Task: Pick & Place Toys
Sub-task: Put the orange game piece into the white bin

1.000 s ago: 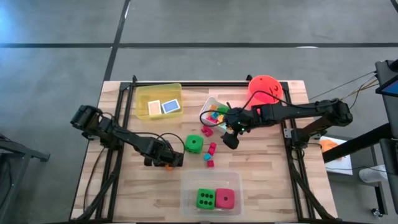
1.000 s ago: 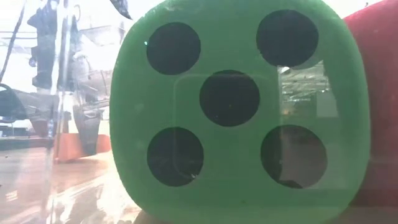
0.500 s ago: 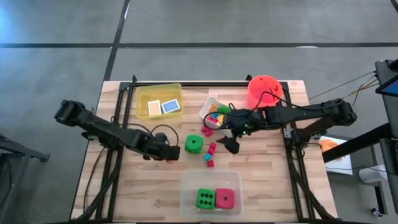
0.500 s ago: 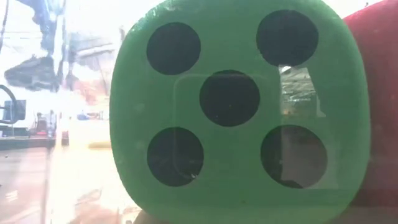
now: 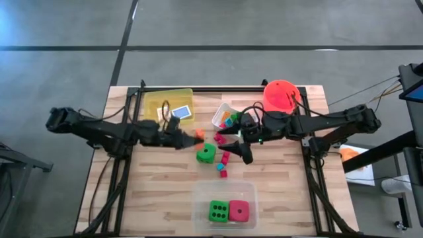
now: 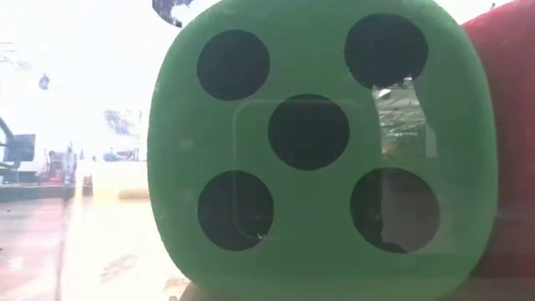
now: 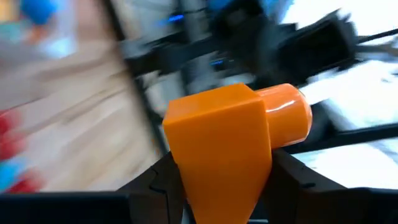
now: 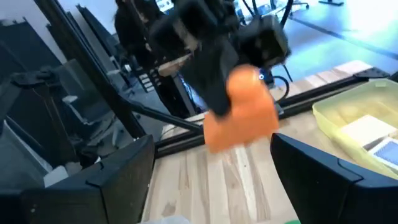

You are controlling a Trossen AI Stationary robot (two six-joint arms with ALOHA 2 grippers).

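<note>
My left gripper (image 5: 192, 135) is shut on a small orange block (image 5: 197, 134), above the table between the yellow tub (image 5: 153, 100) and a green die (image 5: 206, 153) that rests on the wood. The block fills the left wrist view (image 7: 217, 149) and also shows in the right wrist view (image 8: 242, 118). My right gripper (image 5: 242, 149) is open and empty just right of the die, near several small pink, red and blue blocks (image 5: 223, 165) lying on the table. My left gripper pinches the orange block by two opposite sides (image 7: 180, 180) between its two fingers (image 7: 152, 183). The fingers reach in from the table's left. The block is lifted clear of the table, its round stud (image 7: 289, 115) at the free end.
A white tub (image 5: 219, 114) holds several blocks. The yellow tub holds a blue tile (image 5: 184, 112). An orange bucket (image 5: 281, 96) stands at the far right. A clear tub (image 5: 198, 210) near the front holds a green die (image 6: 309, 150) and a pink die (image 6: 510, 125).
My left gripper has risen from the table left of the green die and gone toward the far edge and a little right, carrying the orange block, which is now lifted clear beside the yellow tub.
</note>
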